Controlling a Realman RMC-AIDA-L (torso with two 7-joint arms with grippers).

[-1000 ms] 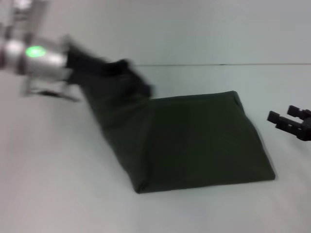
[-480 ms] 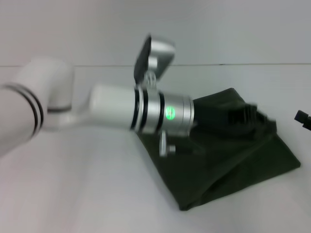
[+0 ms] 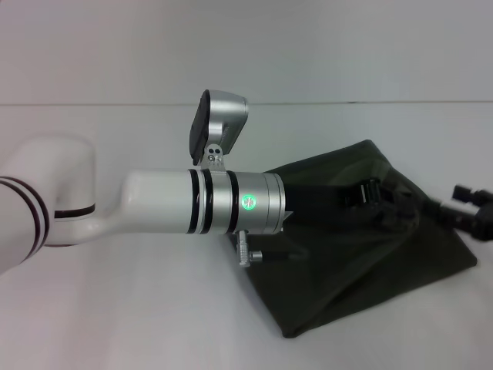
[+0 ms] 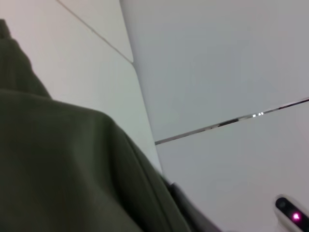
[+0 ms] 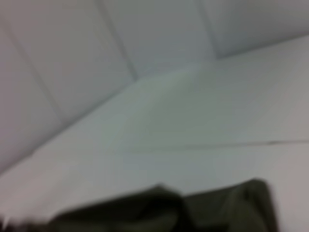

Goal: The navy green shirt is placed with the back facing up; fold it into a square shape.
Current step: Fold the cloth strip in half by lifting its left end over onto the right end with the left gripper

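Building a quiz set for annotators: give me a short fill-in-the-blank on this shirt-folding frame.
1. The dark olive-green fabric shirt lies on a ____ table.
2. The arm reaching across over the shirt in the head view is the robot's ____ arm.
3. The black right gripper is moving at the shirt's ____ edge.
4. The light on the left arm's silver wrist glows ____.

Missing words: white; left; right; green

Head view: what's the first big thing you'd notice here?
The robot's big white and silver left arm stretches across the middle, with a green light glowing on its wrist. Its left gripper is over the navy green shirt, a dark bundle lying on the white table. The black right gripper is moving at the shirt's right edge.
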